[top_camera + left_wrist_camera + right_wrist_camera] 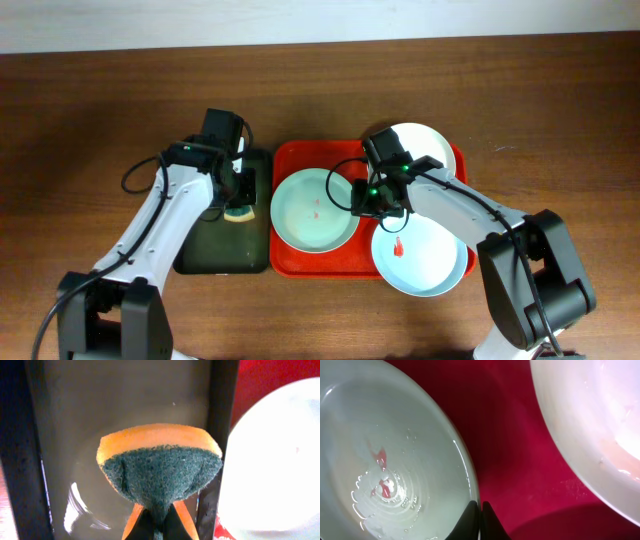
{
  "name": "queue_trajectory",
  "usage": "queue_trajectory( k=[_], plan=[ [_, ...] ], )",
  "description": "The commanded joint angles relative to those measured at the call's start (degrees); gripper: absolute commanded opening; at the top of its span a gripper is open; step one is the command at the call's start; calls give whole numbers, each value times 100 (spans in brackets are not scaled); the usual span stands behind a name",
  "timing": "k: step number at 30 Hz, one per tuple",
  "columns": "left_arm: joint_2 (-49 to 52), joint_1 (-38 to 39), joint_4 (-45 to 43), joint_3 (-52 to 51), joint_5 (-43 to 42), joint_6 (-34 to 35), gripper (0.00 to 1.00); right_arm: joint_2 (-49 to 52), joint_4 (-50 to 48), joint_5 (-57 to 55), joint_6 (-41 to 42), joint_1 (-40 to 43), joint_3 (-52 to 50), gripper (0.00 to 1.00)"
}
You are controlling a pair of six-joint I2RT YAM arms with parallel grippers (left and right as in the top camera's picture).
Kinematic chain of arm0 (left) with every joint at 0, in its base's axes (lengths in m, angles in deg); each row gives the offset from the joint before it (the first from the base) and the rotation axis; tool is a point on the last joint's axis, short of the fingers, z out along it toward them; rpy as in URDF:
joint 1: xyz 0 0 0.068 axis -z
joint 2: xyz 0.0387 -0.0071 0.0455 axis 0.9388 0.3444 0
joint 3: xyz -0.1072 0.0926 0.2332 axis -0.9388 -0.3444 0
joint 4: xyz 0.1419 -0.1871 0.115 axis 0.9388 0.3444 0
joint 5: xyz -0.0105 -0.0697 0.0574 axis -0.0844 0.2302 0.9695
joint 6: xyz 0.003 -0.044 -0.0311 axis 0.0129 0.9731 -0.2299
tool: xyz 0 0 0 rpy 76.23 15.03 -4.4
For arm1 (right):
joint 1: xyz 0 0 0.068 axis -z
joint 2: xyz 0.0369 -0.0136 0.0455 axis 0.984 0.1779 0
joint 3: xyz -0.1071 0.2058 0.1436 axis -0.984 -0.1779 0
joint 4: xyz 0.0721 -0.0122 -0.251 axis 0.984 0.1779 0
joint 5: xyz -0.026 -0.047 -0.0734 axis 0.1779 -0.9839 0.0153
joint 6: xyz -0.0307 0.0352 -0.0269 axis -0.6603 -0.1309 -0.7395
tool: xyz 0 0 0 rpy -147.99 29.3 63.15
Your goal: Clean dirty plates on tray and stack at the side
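Left hand [157, 522] clamps the sponge [160, 467], right hand [480, 520] pinches the smeared mint plate [385, 460] on the red tray [520, 460]; nothing looks cleaned or stacked.

A red-smeared mint-green plate [313, 210], a second smeared plate [422, 258] and a white plate [425, 150] lay on the red tray [300, 262].

I count two mint-green plates [312, 210] and one white plate [428, 145], three in all. I see one red tray [330, 263], one dark green tray [215, 252] and one sponge [160, 467].
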Motion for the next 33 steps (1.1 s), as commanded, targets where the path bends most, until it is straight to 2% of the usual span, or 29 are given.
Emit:
queue_trajectory(
  k=[1,2,3,5,7,8,10,13,17,21,24,30,33],
  plan=[
    [-101,50,0,264,-109,-240,0,63,-61,205,111,-37,-44,4],
    [-101,50,-28,275,-380,-240,0,63,-50,208,111,-37,-42,4],
    [-101,50,-133,275,-1062,-496,0,63,-7,208,111,-37,-42,4],
    [-101,55,-170,293,-1493,-535,0,63,-28,197,107,-37,-42,7],
    [-101,181,-92,361,-1615,-538,0,63,-192,181,109,-37,-42,24],
    [-98,284,-33,428,-1615,-535,0,63,-236,181,109,-37,-42,25],
    [-74,494,177,741,-1613,-533,0,63,-181,184,107,-37,-42,4],
    [20,780,302,1029,-1611,-422,0,63,-129,177,103,-37,-42,4],
    [511,1130,-44,1027,-1604,-293,0,63,-122,55,42,-37,-42,4],
    [1025,1215,-81,1027,-1593,-212,0,61,-168,-105,37,-33,42,11],
    [1106,1215,-160,1027,-1523,-212,0,61,-26,-227,-111,-37,116,4],
    [1443,1344,-173,1012,-1311,-208,0,61,114,-592,-114,-37,116,4],
    [1884,1484,-284,1012,-1093,144,0,61,118,-590,-114,-37,116,4]
  ],
)
